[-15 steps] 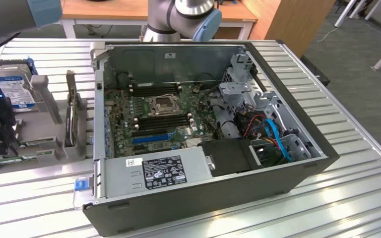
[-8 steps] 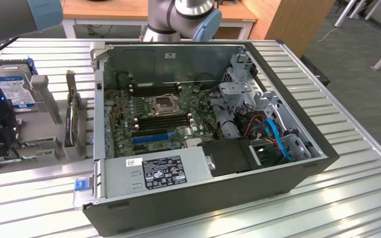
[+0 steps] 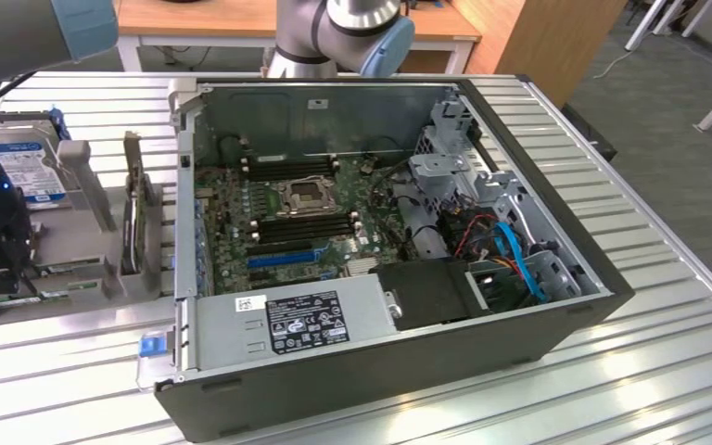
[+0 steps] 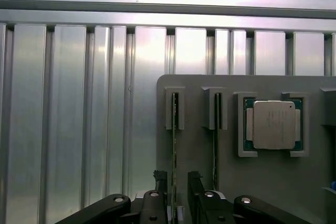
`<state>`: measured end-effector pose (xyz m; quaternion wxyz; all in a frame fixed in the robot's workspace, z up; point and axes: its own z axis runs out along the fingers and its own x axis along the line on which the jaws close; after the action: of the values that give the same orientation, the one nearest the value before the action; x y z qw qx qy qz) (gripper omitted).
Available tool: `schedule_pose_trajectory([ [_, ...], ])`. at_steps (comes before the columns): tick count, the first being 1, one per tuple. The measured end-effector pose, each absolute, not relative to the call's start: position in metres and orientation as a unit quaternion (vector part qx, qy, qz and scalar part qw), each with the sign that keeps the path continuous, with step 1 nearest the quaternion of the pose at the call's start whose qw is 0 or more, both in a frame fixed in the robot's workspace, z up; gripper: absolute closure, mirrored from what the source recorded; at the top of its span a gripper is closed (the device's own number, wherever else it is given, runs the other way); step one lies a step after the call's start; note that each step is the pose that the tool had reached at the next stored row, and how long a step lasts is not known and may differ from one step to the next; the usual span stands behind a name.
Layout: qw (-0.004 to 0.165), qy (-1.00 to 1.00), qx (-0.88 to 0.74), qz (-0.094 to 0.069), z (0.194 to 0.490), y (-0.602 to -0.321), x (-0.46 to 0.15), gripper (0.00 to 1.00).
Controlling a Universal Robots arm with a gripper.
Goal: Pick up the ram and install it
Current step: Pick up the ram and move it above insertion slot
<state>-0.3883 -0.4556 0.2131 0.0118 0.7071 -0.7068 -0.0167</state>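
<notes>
My gripper (image 4: 177,181) stands released, jaws straddling the ram (image 4: 174,129) — upright on edge in the grey holder (image 4: 273,182), slot nearest its edge. Light, stiff, fragile, I'd judge — take it by the flat faces.

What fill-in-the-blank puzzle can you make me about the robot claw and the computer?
1. The claw is ___, with one finger on each side of the ram.
2. ___ thin sticks stand on edge in the gray holder.
3. The computer case lies on its ___, cover off.
Missing words: open, two, side.
</notes>
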Motion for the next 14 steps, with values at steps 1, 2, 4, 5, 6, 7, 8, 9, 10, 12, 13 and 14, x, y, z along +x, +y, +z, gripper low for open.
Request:
schedule_pose_trajectory([
  [1, 0.012, -0.707, 0.707, -0.017, 0.213, -0.456, -0.388, 0.71],
  [2, 0.012, -0.707, 0.707, -0.017, 0.213, -0.456, -0.388, 0.71],
  [4, 0.012, -0.707, 0.707, -0.017, 0.213, -0.456, -0.387, 0.71],
  [5, 0.012, -0.707, 0.707, -0.017, 0.213, -0.456, -0.386, 0.71],
  [6, 0.012, -0.707, 0.707, -0.017, 0.213, -0.456, -0.384, 0.71],
  [7, 0.012, -0.707, 0.707, -0.017, 0.213, -0.456, -0.383, 0.71],
  [8, 0.012, -0.707, 0.707, -0.017, 0.213, -0.456, -0.381, 0.71],
  [9, 0.012, -0.707, 0.707, -0.017, 0.213, -0.456, -0.380, 0.71],
  [10, 0.012, -0.707, 0.707, -0.017, 0.213, -0.456, -0.378, 0.71],
  [12, 0.012, -0.707, 0.707, -0.017, 0.213, -0.456, -0.375, 0.71],
  [13, 0.012, -0.707, 0.707, -0.017, 0.213, -0.456, -0.374, 0.71],
  [14, 0.012, -0.707, 0.707, -0.017, 0.213, -0.456, -0.373, 0.71],
])
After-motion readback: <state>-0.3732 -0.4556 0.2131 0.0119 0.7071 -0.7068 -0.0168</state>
